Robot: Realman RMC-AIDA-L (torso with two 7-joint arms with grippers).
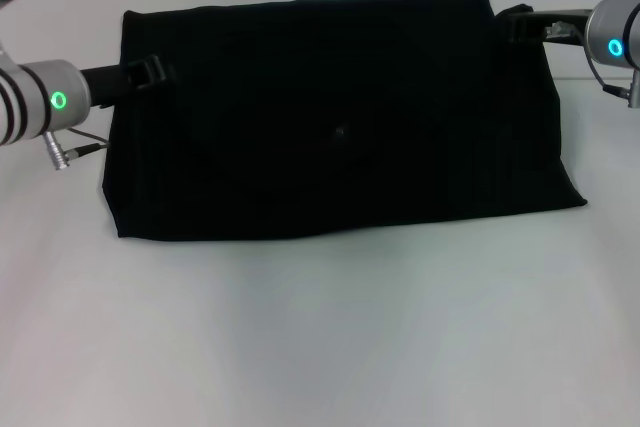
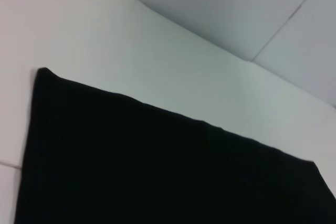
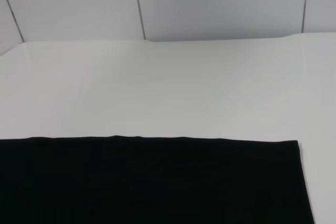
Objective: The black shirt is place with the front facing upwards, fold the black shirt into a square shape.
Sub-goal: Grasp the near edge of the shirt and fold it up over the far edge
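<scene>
The black shirt lies on the white table as a wide folded rectangle, plain black side up, with no lettering showing. My left gripper reaches in from the left and sits at the shirt's left edge, near its far corner. My right gripper comes in from the right at the shirt's far right corner. Both wrist views show shirt, table and wall: a black edge and corner of the shirt in the left one, a straight folded edge of the shirt in the right one.
The white table stretches wide in front of the shirt and behind it. A pale panelled wall stands beyond the table's far edge. A cable and plug hang under my left wrist.
</scene>
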